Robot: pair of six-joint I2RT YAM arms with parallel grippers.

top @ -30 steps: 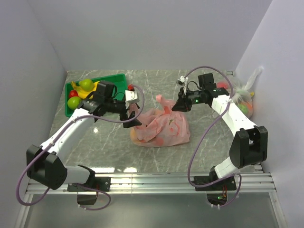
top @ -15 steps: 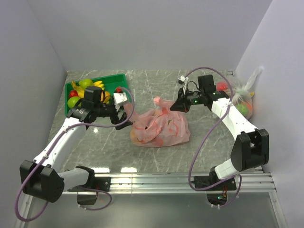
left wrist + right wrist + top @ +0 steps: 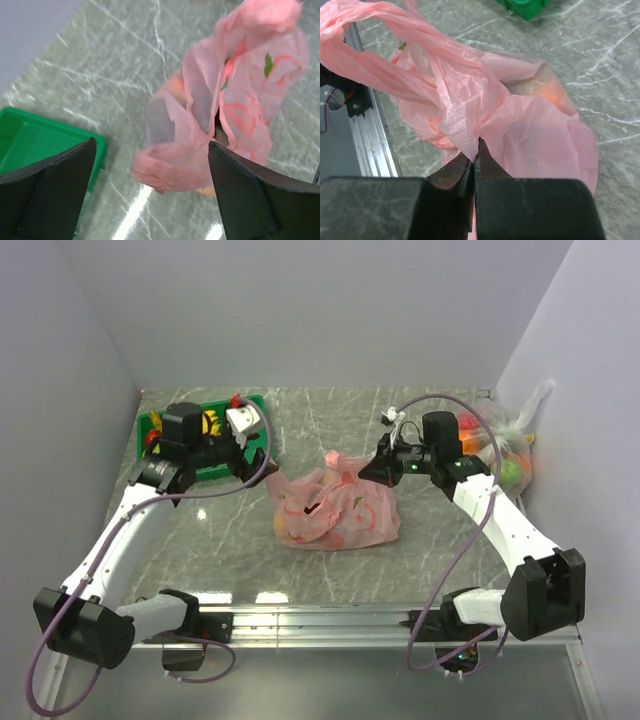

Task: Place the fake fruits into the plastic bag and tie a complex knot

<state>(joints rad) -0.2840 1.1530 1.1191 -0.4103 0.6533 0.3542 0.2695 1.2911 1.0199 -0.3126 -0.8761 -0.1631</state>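
The pink plastic bag (image 3: pixel 335 508) lies crumpled at the table's middle, with its handles bunched at the far top (image 3: pixel 334 456). An orange fruit shows through its film (image 3: pixel 551 91). My right gripper (image 3: pixel 370 469) is shut on a fold of the bag (image 3: pixel 470 125), as the right wrist view (image 3: pixel 476 146) shows. My left gripper (image 3: pixel 252 440) is open and empty. It hangs by the green tray's right end, apart from the bag (image 3: pixel 240 95); its jaws stand wide apart in the left wrist view (image 3: pixel 151 145). Several fruits (image 3: pixel 210 421) lie in the tray, mostly hidden by the left arm.
The green tray (image 3: pixel 258 405) sits at the far left, and its corner shows in the left wrist view (image 3: pixel 30 145). A clear bag of fruits (image 3: pixel 508 452) leans against the right wall. Grey walls close in the left, back and right sides.
My left gripper has stayed open and drawn back left and away, over the tray's end. The right gripper has closed on the bag and shifted slightly.
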